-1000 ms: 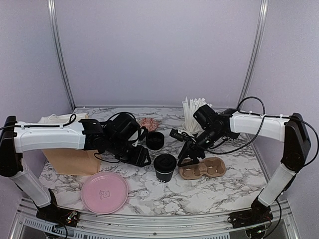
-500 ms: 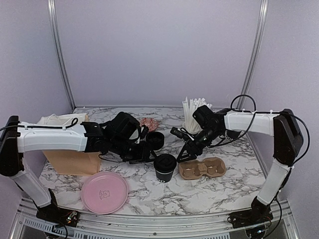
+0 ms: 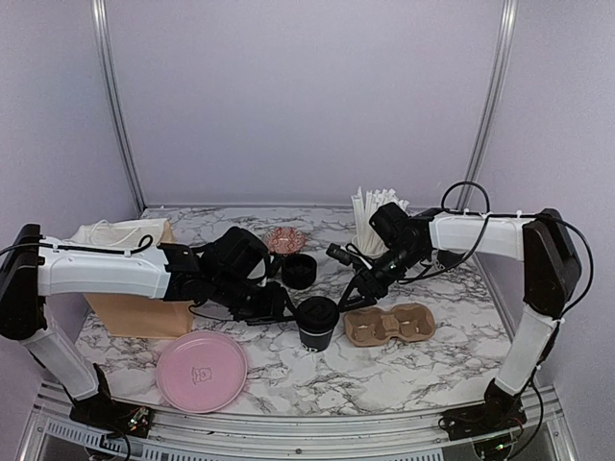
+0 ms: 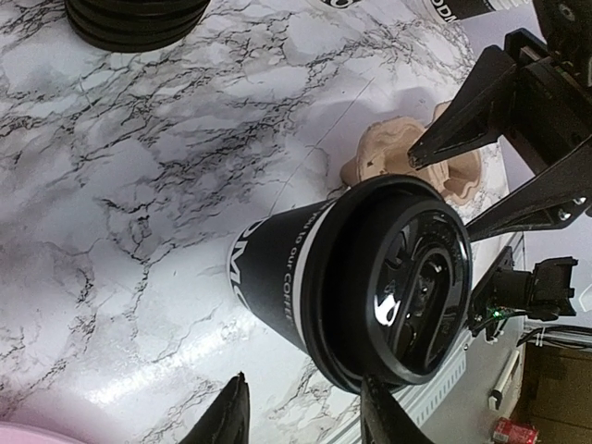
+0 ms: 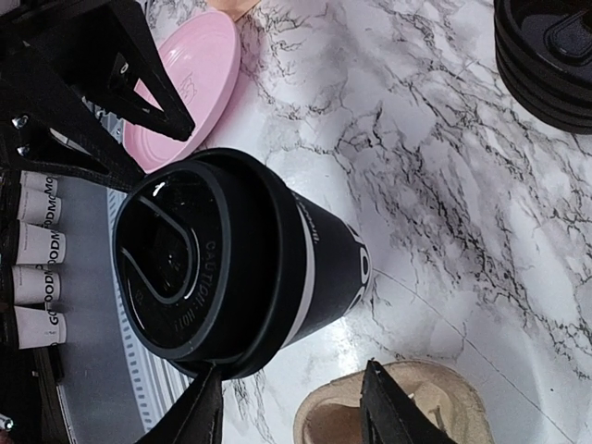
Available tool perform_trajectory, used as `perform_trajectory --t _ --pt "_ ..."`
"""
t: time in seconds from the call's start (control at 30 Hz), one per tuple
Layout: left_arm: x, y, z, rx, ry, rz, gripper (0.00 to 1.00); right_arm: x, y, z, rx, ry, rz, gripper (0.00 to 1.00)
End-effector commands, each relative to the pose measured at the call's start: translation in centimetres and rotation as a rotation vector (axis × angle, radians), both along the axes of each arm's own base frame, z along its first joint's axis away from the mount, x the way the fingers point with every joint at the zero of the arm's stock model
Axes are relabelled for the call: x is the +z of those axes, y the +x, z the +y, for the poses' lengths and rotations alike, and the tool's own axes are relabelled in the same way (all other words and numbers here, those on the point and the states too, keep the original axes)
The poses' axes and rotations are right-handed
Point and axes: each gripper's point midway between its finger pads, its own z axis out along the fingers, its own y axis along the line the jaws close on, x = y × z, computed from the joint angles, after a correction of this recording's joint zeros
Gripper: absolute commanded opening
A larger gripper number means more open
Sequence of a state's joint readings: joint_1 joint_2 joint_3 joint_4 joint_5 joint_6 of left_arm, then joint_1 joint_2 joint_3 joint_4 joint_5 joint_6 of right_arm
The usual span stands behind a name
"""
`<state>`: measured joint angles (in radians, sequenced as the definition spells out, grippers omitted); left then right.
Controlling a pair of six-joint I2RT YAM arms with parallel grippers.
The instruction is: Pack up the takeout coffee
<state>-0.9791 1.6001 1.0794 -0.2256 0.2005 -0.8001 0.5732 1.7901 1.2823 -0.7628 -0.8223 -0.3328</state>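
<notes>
A black takeout coffee cup (image 3: 317, 323) with a black lid on stands upright on the marble table, left of the brown pulp carrier (image 3: 389, 327). My left gripper (image 3: 280, 307) is open just left of the cup, not touching it. In the left wrist view the cup (image 4: 277, 264) lies beyond my open fingertips (image 4: 228, 418). My right gripper (image 3: 356, 294) is open just right of the cup and above the carrier's left end. In the right wrist view the cup (image 5: 314, 254) sits beyond my open fingers (image 5: 205, 413), and the carrier (image 5: 444, 407) is below.
A stack of black lids (image 3: 299, 271) sits behind the cup. A cup of white straws (image 3: 370, 226) stands at the back right. A pink plate (image 3: 202, 370) lies front left, a paper bag (image 3: 135, 305) left, a red-patterned dish (image 3: 285, 238) at the back.
The left arm has moved a little toward the cup while its gripper stays by the cup's left side. The right gripper has shifted slightly beside the cup. The cup has not moved.
</notes>
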Motion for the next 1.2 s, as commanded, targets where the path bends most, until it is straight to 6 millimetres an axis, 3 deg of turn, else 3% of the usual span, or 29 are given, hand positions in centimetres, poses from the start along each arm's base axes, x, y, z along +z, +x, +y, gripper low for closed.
perform_trajectory --t 0.0,0.33,0.63,0.83,0.93,1.03,1.17 --pt "0.4 0.0 0.2 0.01 -0.015 -0.01 0.41 1.3 1.2 0.5 -0.012 0.032 -0.02 0.49" --pt "0.2 0.3 -0.7 -0.008 -0.023 -0.016 0.41 0.7 1.5 0.8 -0.011 0.029 -0.005 0.49" --pt "-2.9 0.4 -0.8 -0.018 0.036 0.015 0.4 -0.8 1.4 0.7 -0.019 0.003 0.03 0.49" --pt "-6.7 0.0 2.0 0.006 0.2 0.037 0.4 -7.5 2.3 -2.1 -0.109 -0.257 0.041 0.47" --pt "-8.4 -0.2 3.4 0.014 0.277 0.046 0.38 -9.4 1.7 -3.0 -0.107 -0.322 0.065 0.45" --pt "-9.3 -0.2 4.3 0.015 0.345 0.041 0.38 -9.2 1.9 -3.1 -0.108 -0.33 0.033 0.45" --pt "-8.8 -0.1 4.3 0.004 0.365 0.018 0.37 -7.5 2.4 -2.7 -0.109 -0.288 -0.012 0.45"
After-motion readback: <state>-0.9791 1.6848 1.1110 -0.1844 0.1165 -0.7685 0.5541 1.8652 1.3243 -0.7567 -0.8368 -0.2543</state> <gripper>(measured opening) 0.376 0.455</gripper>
